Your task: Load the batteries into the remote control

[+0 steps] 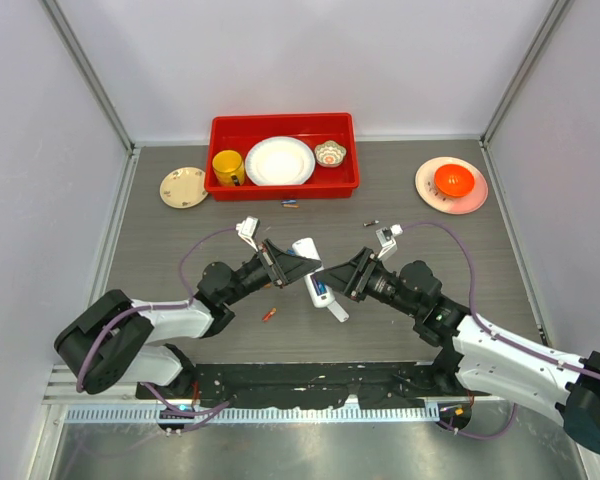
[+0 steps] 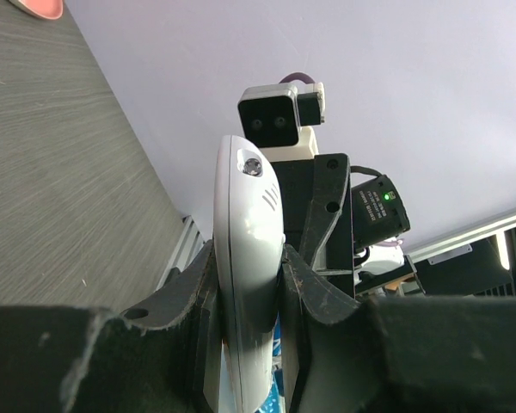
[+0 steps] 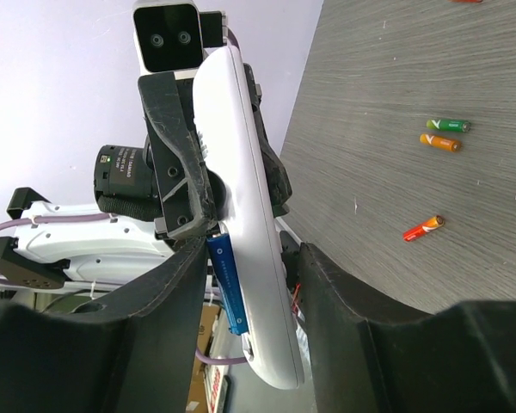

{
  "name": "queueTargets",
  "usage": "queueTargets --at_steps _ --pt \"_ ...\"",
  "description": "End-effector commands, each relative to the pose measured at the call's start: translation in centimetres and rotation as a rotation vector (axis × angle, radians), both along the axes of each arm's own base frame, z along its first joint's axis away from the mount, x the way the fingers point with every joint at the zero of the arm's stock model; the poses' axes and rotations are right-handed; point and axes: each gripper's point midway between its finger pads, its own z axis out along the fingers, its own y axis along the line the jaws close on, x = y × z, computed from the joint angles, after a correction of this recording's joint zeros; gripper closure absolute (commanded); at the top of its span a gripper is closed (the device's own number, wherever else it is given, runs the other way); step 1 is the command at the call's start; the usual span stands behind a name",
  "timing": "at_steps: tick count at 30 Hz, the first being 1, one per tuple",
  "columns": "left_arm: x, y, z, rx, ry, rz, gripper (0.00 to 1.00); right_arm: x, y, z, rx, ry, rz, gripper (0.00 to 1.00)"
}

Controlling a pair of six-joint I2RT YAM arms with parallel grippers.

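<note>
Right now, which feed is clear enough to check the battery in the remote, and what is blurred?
Right wrist: blue battery and remote control sharp, evenly lit, right fingers dark and soft. Left wrist: only the remote's back, left fingers blurred. Top external: sharp, no glare, but small.

**Top external view:** high above and behind the arm bases, looking down and forward over the whole grey wood-grain worktop (image 1: 140, 230).

**Left wrist view:** close behind the left hand (image 2: 248, 280), facing the white box camera on the right wrist (image 2: 273, 120).

**Right wrist view:** close behind the right hand (image 3: 249, 258), facing the white box camera on the left wrist (image 3: 165, 36).

All three views share the slim white plastic remote control (image 1: 307, 248) between the hands.
</note>
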Motion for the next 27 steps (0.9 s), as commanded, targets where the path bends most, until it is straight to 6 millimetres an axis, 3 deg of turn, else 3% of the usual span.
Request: queueTargets --at_steps 1,27 --pt "-1.6 2.0 8.5 -0.24 -0.26 0.025 1.0 0.0 -0.1 -0.6 -0.004 0.004 0.001 0.5" --pt "-0.6 2.5 10.4 -0.272 -0.294 0.05 1.0 -0.7 0.5 -1.5 -0.038 0.003 0.063 0.61"
